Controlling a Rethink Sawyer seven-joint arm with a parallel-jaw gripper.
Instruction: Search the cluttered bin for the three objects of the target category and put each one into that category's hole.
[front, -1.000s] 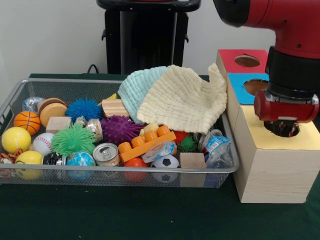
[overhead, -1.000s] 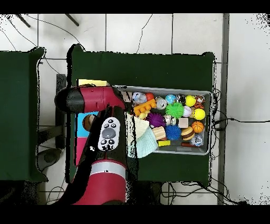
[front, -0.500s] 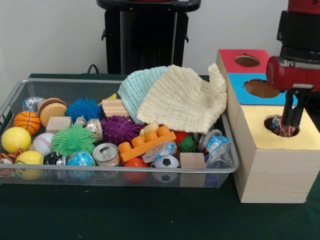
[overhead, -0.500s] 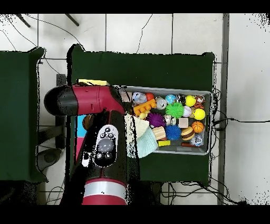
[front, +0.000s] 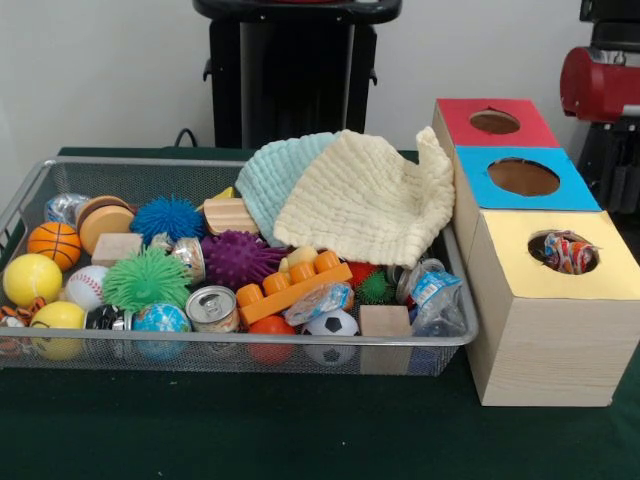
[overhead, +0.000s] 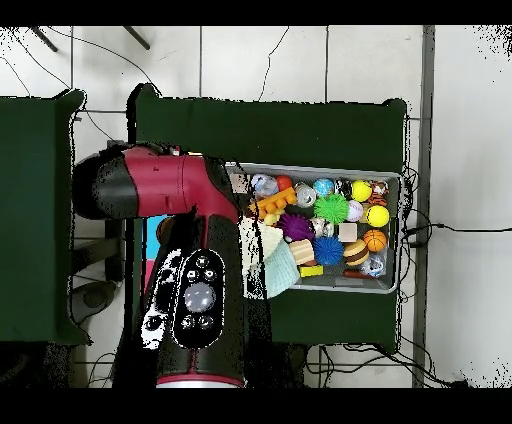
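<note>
A wooden box stands right of the bin, with a red hole (front: 494, 121), a blue hole (front: 523, 176) and a yellow hole (front: 563, 252). A colourful crinkled wrapper item (front: 567, 251) lies inside the yellow hole. My gripper (front: 615, 178) hangs at the right edge, above and behind the box and apart from it. Similar shiny wrapped packets (front: 318, 300) and a clear plastic packet (front: 432, 290) lie at the bin's front right. In the overhead view my red arm (overhead: 190, 280) covers the box and hides the gripper.
The wire bin (front: 240, 344) holds a yellow cloth (front: 365, 200) over a light blue cloth (front: 268, 178), spiky balls (front: 238, 258), an orange brick (front: 292, 287), a tin can (front: 212, 308), wooden blocks and several sport balls. A black stand (front: 295, 70) rises behind.
My gripper has lifted out of the yellow hole and drawn up and to the right. The colourful wrapped item stays in the hole. The bin's contents have not moved.
</note>
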